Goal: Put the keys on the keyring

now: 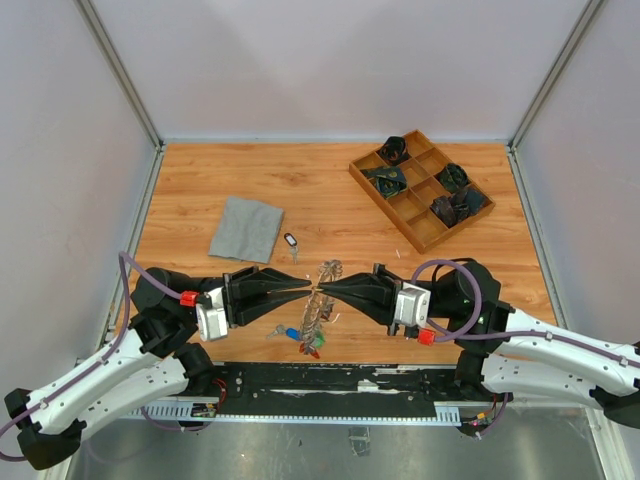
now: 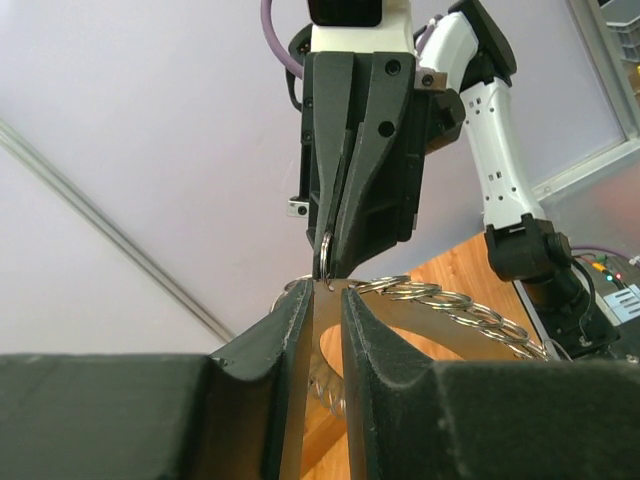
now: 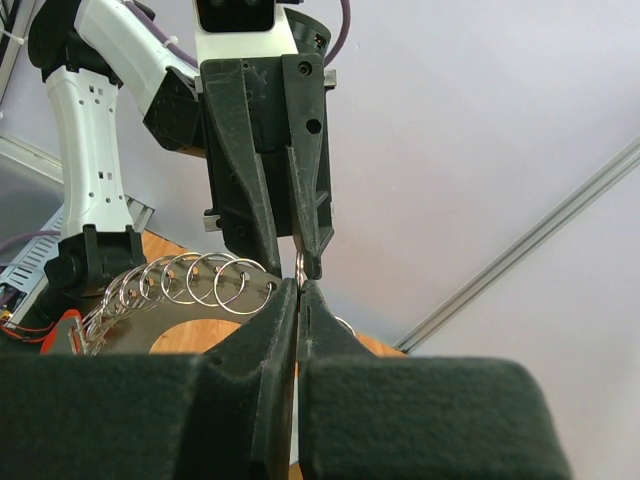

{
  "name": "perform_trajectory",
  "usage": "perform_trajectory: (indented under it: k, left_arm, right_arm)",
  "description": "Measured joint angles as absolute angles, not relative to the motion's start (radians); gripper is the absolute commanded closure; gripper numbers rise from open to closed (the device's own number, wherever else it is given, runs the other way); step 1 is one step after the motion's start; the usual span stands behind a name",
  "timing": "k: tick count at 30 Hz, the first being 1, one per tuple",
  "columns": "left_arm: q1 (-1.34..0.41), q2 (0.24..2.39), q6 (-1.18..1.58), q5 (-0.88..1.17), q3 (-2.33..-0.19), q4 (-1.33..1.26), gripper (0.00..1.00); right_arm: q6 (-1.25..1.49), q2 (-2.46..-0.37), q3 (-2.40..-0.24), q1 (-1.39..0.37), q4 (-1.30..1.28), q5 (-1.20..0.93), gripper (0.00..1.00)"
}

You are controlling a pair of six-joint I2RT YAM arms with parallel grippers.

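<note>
Meeting tip to tip, left gripper [image 1: 308, 287] pinches narrow and right gripper [image 1: 323, 289] clamps fully shut on the keyring [image 1: 318, 310] hanging between and below the jaws, tagged keys [image 1: 306, 341] under it, bare table [image 1: 330, 200] beyond the tips, cloth [image 1: 247, 228] and tray [image 1: 386, 208] well apart.

Probably a lab test cell: plain white panels [image 1: 330, 60] in aluminium framing [image 1: 119, 70] enclose a wooden tabletop [image 1: 320, 190].
</note>
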State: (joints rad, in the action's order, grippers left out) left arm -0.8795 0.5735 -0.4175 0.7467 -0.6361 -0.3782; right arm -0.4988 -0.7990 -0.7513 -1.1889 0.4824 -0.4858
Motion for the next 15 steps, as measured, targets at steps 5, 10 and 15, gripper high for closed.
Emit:
perform_trajectory:
  k: [5,10,15]
  left_arm:
    - [-0.879,0.581,-0.398,0.762,-0.633,-0.414,0.77]
    - [-0.879,0.587,-0.389,0.767,-0.633,-0.427,0.78]
    - [-0.879,0.589,-0.383,0.772,-0.629,-0.437,0.82]
  right_arm:
    - [-0.496,-0.808,-0.751,-1.189,0.483,-0.495,1.0]
    - [-0.496,-0.811,-0.751,-1.189,0.483,-0.498,1.0]
    - [-0.497,-0.814,-0.751,-1.189,0.482,-0.508,1.0]
